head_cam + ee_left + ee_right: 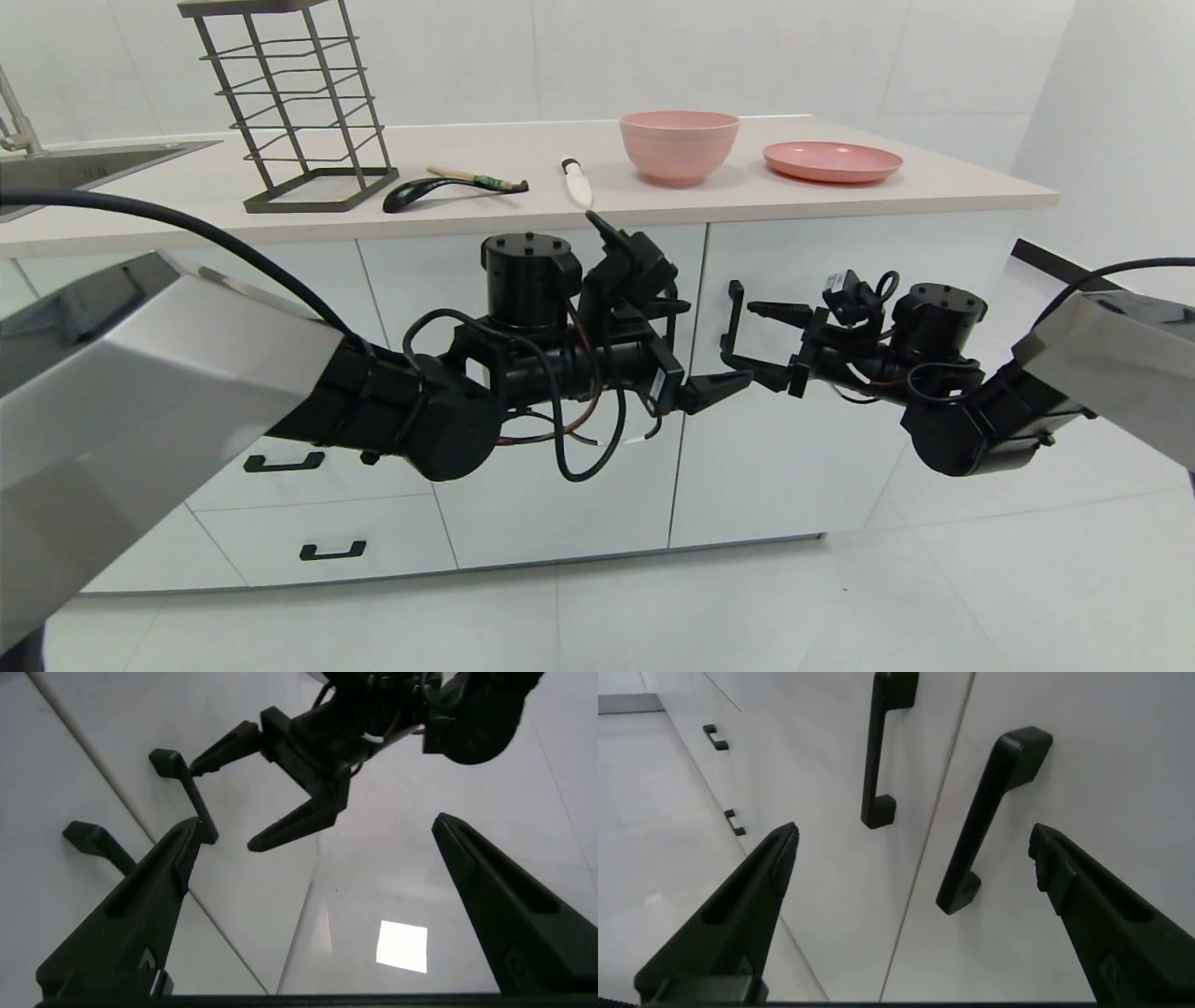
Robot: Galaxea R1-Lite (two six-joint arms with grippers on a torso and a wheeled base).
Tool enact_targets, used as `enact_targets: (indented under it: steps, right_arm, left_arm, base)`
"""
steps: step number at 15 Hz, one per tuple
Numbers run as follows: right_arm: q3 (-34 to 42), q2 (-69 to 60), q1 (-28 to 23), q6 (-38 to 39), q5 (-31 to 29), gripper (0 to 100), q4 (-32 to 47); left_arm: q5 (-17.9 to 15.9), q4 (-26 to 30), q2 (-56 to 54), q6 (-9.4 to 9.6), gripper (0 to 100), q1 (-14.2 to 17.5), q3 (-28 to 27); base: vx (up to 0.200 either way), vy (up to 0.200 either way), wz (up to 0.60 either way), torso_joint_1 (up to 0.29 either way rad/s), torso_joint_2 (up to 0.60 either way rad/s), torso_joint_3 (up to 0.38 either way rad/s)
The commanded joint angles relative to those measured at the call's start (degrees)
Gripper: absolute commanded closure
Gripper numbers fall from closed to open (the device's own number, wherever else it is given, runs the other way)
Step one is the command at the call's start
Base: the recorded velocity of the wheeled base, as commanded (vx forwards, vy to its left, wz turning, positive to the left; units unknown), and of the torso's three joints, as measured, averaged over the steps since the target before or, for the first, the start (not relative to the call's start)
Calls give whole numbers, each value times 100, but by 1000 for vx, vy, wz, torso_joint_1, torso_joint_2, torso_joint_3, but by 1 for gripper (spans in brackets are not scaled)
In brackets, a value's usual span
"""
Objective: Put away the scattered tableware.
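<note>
The scattered tableware lies on the beige countertop (523, 149), well above both arms. A pink bowl (679, 145) stands near the right end with a pink plate (832, 161) just beside it. Left of the bowl lies a white utensil (579, 184), then a black spoon (420, 193) and a wooden-handled utensil (467, 175), close to the wire dish rack (299, 112). Both arms hang in front of the white cabinet doors (794, 420). The left gripper (316, 823) has its claw spread wide and empty. The right gripper (738, 331) points toward it, claw likewise wide apart and holding nothing, near two black door handles (990, 821)
</note>
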Motion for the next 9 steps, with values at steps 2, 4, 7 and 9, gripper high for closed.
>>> enact_targets:
  steps: [2,4,7,9]
  right_arm:
    - [-288,322,4,-5,158,0,-65]
    - [-411,410,39,-5,352,0,-118]
    - [-595,594,163,-5,615,0,-171]
    - [-771,708,215,4,624,0,-171]
  left_arm:
    - [-170,-29,161,1,0,7,-78]
    - [-363,-29,222,10,0,24,-245]
    - [-460,-29,301,36,0,33,-386]
    - [-486,-38,363,54,0,68,-491]
  base:
    - [0,0,0,0,0,0]
    - [0,0,0,0,0,0]
    - [0,0,0,0,0,0]
    - [0,0,0,0,0,0]
